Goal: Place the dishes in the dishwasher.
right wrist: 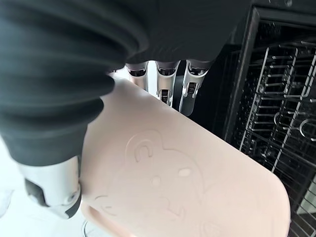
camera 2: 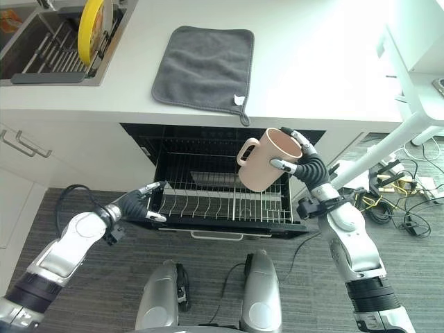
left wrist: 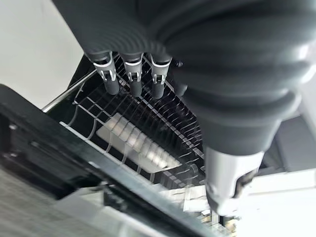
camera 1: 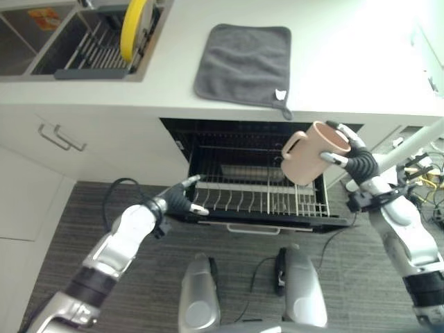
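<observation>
No readable text or signs

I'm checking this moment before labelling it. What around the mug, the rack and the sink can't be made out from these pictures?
- Inside of the pink mug: its mouth is seen only at a slant in the eye views, and its wall blocks the right wrist view.
- Right hand: the fingers behind the mug are hidden.
- Left hand: whether it touches the dishwasher rack is too small to tell.
- Yellow plate in the sink rack: cut off by the top edge.
</observation>
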Robot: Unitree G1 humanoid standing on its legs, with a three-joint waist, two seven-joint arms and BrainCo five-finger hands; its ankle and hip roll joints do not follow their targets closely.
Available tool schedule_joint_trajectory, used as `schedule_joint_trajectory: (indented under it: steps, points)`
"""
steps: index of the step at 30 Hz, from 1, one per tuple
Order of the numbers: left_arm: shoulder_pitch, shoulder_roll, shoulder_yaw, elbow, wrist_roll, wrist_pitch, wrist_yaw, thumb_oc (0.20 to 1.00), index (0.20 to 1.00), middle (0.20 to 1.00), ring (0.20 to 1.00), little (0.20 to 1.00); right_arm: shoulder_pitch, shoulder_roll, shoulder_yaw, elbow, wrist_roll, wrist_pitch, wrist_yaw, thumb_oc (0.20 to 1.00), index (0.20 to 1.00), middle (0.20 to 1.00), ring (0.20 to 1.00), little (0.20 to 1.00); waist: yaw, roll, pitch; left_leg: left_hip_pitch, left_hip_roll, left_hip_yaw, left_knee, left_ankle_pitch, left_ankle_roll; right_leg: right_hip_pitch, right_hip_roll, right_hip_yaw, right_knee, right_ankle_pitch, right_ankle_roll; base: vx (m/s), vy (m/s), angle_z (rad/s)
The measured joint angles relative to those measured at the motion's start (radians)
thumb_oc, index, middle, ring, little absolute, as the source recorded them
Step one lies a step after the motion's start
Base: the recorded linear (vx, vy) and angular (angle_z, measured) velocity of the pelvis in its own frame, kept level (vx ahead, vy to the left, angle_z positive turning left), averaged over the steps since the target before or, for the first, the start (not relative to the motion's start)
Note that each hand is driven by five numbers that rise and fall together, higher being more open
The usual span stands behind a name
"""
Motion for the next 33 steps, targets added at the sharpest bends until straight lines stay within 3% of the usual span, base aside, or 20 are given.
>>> schedule_joint_trajectory:
  steps: [4,7,14,17,21,25,33]
  points:
    - [-0.071,0.043,-0.145,0.068,0.216,0.081,-0.203,1.0,1.0,1.0,1.0,1.0,-0.035,-0.021,0.012,0.009,0.002,0.029,0.028,0.2,0.2,0.2,0.2,0.2,-0.029,0.001,0.0,0.0,0.01,0.002,0.001,-0.001,0.002,-0.002,0.002,0.001,-0.003,-0.001,-0.001,0.06,0.021,-0.03]
    - [-0.102,0.063,-0.154,0.101,0.329,0.11,-0.344,1.0,1.0,1.0,1.0,1.0,-0.064,-0.032,0.019,0.01,0.002,0.041,0.044,0.2,0.2,0.2,0.2,0.2,-0.046,0.001,0.0,0.012,0.016,0.018,0.0,0.0,-0.002,-0.003,0.015,0.018,-0.002,0.002,0.0,0.02,0.029,-0.15]
    - [-0.138,0.079,-0.183,0.066,0.57,0.097,-0.588,1.0,1.0,1.0,1.0,1.0,-0.075,-0.083,0.044,0.094,-0.036,0.064,0.068,0.2,0.2,0.2,0.2,0.2,-0.062,0.004,0.0,0.013,0.021,0.026,-0.002,0.0,-0.002,-0.013,0.016,0.023,0.004,0.001,-0.003,0.0,0.011,-0.04]
    - [-0.136,0.112,-0.184,0.0,0.649,0.055,-0.663,1.0,1.0,1.0,1.0,1.0,-0.074,-0.103,0.046,0.122,-0.07,0.064,0.067,0.2,0.2,0.2,0.2,0.2,-0.062,0.008,0.003,0.009,0.022,0.026,-0.004,0.001,-0.003,-0.018,0.016,0.023,0.005,0.0,-0.004,-0.03,-0.003,0.0]
    - [-0.118,0.195,-0.182,-0.14,0.71,-0.026,-0.772,1.0,1.0,1.0,1.0,1.0,-0.077,-0.195,0.05,0.133,-0.082,0.063,0.062,0.2,0.2,0.2,0.2,0.2,-0.059,0.028,0.015,0.0,0.016,0.021,-0.017,0.005,-0.01,-0.026,0.015,0.02,0.002,-0.001,-0.007,-0.08,-0.015,0.04]
    - [-0.112,0.196,-0.181,-0.152,0.713,-0.096,-0.789,1.0,1.0,1.0,1.0,1.0,-0.081,-0.196,0.073,0.202,-0.104,0.063,0.058,0.2,0.2,0.2,0.2,0.2,-0.042,0.05,0.027,-0.004,0.013,0.013,-0.031,0.011,-0.018,-0.029,0.014,0.008,-0.001,-0.005,-0.014,-0.08,-0.017,0.06]
    - [-0.087,0.21,-0.18,-0.158,0.703,-0.2,-0.78,1.0,1.0,1.0,1.0,1.0,-0.19,-0.196,0.156,0.419,-0.15,0.061,0.049,0.2,0.2,0.2,0.2,0.2,-0.01,0.058,0.031,-0.02,0.01,-0.008,-0.038,0.018,-0.028,-0.028,0.011,-0.015,-0.003,-0.011,-0.024,-0.06,-0.019,0.07]
